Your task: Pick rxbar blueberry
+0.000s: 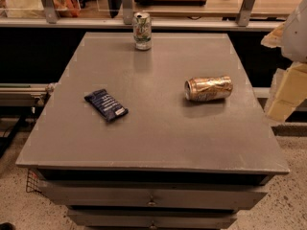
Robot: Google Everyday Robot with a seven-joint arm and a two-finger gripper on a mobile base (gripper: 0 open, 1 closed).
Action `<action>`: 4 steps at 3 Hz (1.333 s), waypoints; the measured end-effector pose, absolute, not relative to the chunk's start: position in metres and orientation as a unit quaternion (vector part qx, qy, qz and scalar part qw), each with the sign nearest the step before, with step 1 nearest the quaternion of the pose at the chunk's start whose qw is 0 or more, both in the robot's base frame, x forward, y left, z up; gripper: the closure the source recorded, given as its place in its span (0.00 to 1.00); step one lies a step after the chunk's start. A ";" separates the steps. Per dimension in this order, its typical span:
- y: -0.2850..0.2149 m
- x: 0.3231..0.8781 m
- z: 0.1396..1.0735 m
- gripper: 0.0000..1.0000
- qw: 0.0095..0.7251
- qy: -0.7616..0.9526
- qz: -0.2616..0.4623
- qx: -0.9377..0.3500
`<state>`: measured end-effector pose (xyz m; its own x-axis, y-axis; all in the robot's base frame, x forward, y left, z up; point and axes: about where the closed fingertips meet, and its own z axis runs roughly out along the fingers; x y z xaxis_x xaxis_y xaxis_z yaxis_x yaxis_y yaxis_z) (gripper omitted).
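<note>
The rxbar blueberry [106, 105] is a flat dark navy wrapper with white lettering. It lies flat and diagonal on the left half of the grey table top [153, 128], with its pale end toward the front right. My gripper [287, 92] is a white and cream shape at the right edge of the view. It is beyond the table's right side and far from the bar, with nothing visible in it.
A gold crushed can [208, 88] lies on its side on the right half of the table. A green-white can [142, 30] stands upright at the back edge. Drawers [152, 200] sit under the table top, and a shelf with metal legs runs behind.
</note>
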<state>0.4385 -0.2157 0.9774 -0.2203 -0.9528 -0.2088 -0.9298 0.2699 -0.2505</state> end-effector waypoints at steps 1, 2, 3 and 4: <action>-0.216 0.439 0.978 0.00 0.162 0.780 -0.036 -0.603; -0.189 0.448 0.970 0.00 0.173 0.787 -0.018 -0.592; -0.116 0.471 0.945 0.00 0.200 0.805 0.042 -0.557; -0.045 0.488 0.919 0.00 0.218 0.816 0.090 -0.527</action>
